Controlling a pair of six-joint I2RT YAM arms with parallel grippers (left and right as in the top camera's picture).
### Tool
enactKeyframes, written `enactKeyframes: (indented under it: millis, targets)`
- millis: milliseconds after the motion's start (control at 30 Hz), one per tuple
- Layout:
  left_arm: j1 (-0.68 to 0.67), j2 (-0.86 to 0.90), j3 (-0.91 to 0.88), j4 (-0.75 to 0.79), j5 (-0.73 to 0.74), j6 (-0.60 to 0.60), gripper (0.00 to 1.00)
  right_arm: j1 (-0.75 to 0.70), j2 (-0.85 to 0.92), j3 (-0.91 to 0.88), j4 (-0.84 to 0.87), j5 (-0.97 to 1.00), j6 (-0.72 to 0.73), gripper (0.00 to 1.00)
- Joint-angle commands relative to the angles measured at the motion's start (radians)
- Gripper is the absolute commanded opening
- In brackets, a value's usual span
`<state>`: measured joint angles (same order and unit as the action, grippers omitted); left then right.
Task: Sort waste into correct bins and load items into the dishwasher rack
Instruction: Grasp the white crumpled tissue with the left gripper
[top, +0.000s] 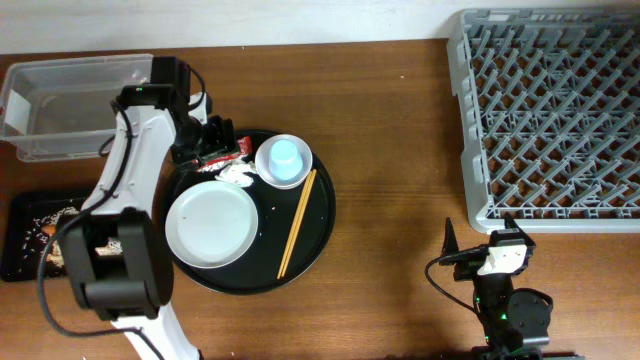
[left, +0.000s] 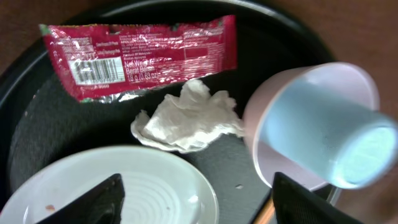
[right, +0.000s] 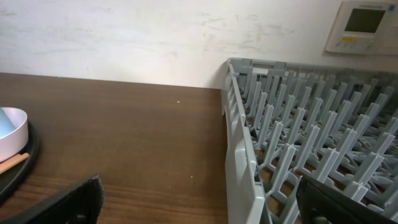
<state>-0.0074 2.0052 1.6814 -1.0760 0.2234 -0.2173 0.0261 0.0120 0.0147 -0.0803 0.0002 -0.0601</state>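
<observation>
Dark fingertips (left: 93, 200) of the left gripper (left: 199, 202) frame the wrist view, spread wide with nothing between them, hanging right over the far left part of the round black tray (top: 315, 215). On that tray, look: a red sachet wrapper (left: 140, 56) lies flat near the far rim, a crumpled white tissue (left: 186, 118) sits just beside it, touching the small white dish (left: 261, 124), and the pale-blue cup (left: 323, 140) stands inside that dish. Nearer the robot, the white plate (top: 212, 225) fills the tray's left half, and two wooden chopsticks lie slanted to the plate's right. Over at the table's far left corner sits the clear tub (top: 70, 105); along the left edge, the shallow black tray (top: 25, 235) holds pale rice-like scraps (top: 45, 225). Across the table, the grey dishwasher rack (top: 550, 110) takes the far right corner, rows of upright pegs showing. By the near edge, the right gripper (top: 480, 235) waits low in front of the rack, jaws fully apart, gripping nothing.
</observation>
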Motion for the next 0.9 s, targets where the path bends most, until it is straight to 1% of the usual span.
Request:
enactKeyframes:
  millis: [0, 33, 67, 133, 167, 267, 300, 367, 733, 867]
  targets:
    - [-0.005, 0.044, 0.011, 0.006, -0.011, 0.176, 0.73, 0.006, -0.008, -0.009, -0.002, 0.009, -0.002, 0.98]
    - [-0.006, 0.048, 0.011, 0.011, -0.011, 0.226, 0.74, 0.006, -0.008, -0.009, -0.002, 0.009, -0.003, 0.98]
    - [-0.006, 0.048, 0.011, 0.015, -0.011, 0.251, 0.79, 0.006, -0.008, -0.009, -0.002, 0.009, -0.002, 0.98]
    - [-0.006, 0.049, 0.007, 0.026, -0.011, 0.291, 0.85, 0.006, -0.008, -0.009, -0.002, 0.009, -0.002, 0.98]
    - [-0.006, 0.051, 0.005, 0.033, -0.011, 0.319, 0.87, 0.006, -0.008, -0.009, -0.002, 0.009, -0.003, 0.98]
    - [-0.006, 0.059, 0.005, 0.043, -0.01, 0.341, 0.86, 0.006, -0.008, -0.009, -0.002, 0.009, -0.002, 0.98]
    - [-0.006, 0.065, 0.005, 0.046, -0.011, 0.351, 0.85, 0.006, -0.008, -0.009, -0.002, 0.009, -0.002, 0.98]
    - [-0.008, 0.079, 0.005, 0.053, -0.012, 0.367, 0.78, 0.006, -0.008, -0.009, -0.002, 0.009, -0.002, 0.98]
    - [-0.032, 0.188, 0.005, 0.062, -0.011, 0.392, 0.76, 0.006, -0.008, -0.009, -0.002, 0.009, -0.002, 0.98]
    - [-0.032, 0.188, 0.005, 0.082, -0.012, 0.392, 0.6, 0.006, -0.008, -0.009, -0.002, 0.009, -0.003, 0.98]
